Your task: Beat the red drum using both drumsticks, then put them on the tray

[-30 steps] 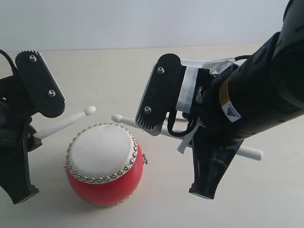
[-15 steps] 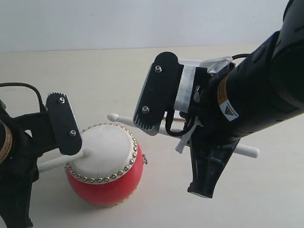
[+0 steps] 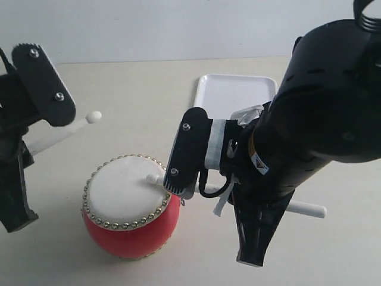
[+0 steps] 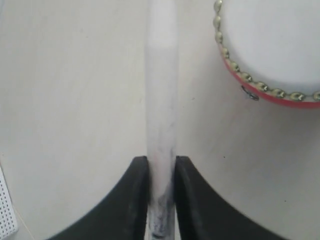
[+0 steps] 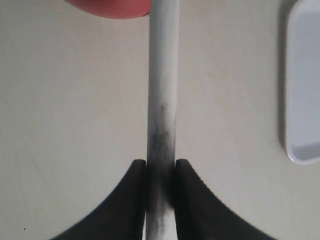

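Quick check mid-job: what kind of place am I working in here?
Probably a lab or demo bench, not a home: a plain beige table against a blank white wall, set with task props, a red drum, a white tray and two sticks.

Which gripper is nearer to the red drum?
Right. The right gripper hangs beside the red drum, drumstick tip over its skin; the left gripper is raised, apart from it.
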